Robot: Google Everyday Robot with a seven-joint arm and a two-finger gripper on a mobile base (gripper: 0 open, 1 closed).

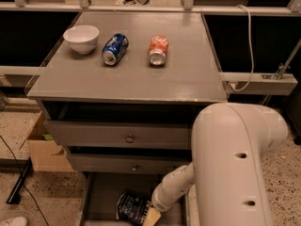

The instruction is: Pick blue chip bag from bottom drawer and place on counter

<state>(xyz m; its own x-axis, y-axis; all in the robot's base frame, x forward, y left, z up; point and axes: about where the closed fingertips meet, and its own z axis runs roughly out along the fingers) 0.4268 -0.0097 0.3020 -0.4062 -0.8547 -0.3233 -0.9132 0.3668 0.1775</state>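
The blue chip bag (132, 207), dark navy and crinkled, lies in the open bottom drawer (101, 197) at the foot of the grey cabinet. My gripper (151, 216) reaches down into that drawer at the bag's right edge, touching it. My white arm (230, 164) fills the lower right of the camera view. The counter (136, 74) is the cabinet's flat grey top.
On the counter stand a white bowl (81, 37), a blue soda can (115, 49) and an orange soda can (158, 50), both cans lying on their sides. Two upper drawers with round knobs (129, 138) stick out slightly. A cardboard box (44, 149) sits on the floor to the left.
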